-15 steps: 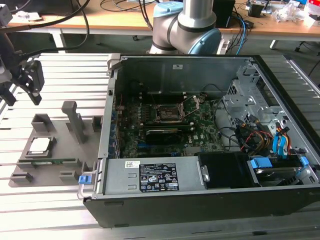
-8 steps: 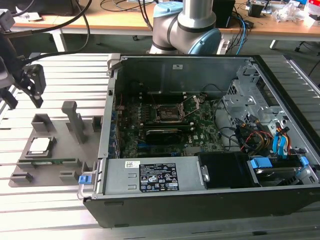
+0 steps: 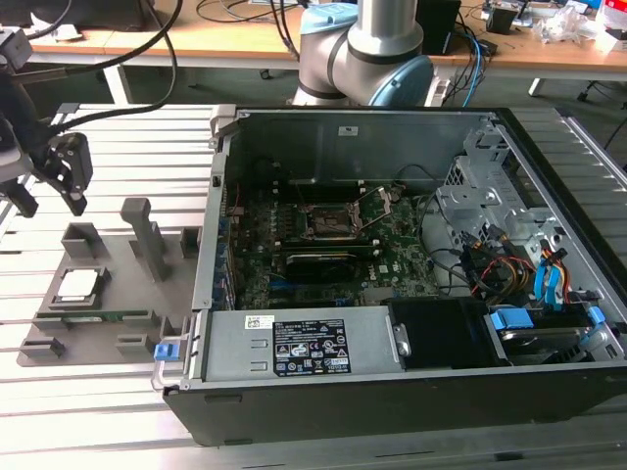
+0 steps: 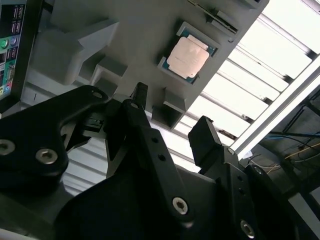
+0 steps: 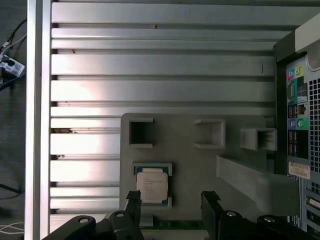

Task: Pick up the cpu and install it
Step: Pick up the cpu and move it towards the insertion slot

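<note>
Exterior view, lower left: we see the cpu [image 3: 78, 285] lying flat in a grey holder [image 3: 122, 276], the gripper [image 3: 49, 201] above, spread and empty. We judge it light, stiff, fragile; hold its opposite edges.

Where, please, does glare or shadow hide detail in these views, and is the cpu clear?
Second wrist view: table slats blown white, the open gripper a dark silhouette, cpu clear. First wrist view: a glare patch on the slats, cpu clear. Exterior view: computer case interior dim, cpu small, pale.

surface: slatted metal table [image 3: 88, 411] | behind: wooden desk [image 3: 225, 47] | clutter: cables [image 3: 473, 54] | light: glare on slats
</note>
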You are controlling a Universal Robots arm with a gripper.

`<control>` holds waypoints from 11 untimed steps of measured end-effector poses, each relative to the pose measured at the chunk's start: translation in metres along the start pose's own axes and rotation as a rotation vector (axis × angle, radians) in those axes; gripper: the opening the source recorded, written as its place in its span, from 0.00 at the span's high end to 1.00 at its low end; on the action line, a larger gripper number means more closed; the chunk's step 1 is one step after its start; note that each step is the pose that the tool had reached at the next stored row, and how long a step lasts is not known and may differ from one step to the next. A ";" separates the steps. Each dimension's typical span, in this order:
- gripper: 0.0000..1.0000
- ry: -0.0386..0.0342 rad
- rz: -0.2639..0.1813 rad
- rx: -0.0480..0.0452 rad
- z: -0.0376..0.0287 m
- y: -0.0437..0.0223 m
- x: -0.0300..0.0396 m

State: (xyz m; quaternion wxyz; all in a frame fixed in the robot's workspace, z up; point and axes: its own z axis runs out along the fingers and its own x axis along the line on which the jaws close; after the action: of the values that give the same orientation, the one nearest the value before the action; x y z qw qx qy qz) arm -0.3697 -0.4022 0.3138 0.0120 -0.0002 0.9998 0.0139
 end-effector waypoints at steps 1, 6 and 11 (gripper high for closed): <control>0.40 0.0000 0.000 0.0010 0.0018 -0.0001 0.0000; 0.40 0.0002 -0.006 0.0617 0.0063 -0.0001 0.0001; 0.40 0.0002 -0.007 0.0618 0.0121 -0.0002 0.0003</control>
State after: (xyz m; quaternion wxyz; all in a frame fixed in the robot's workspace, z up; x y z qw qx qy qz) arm -0.3697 -0.4021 0.3017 0.0120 -0.0032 0.9998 -0.0170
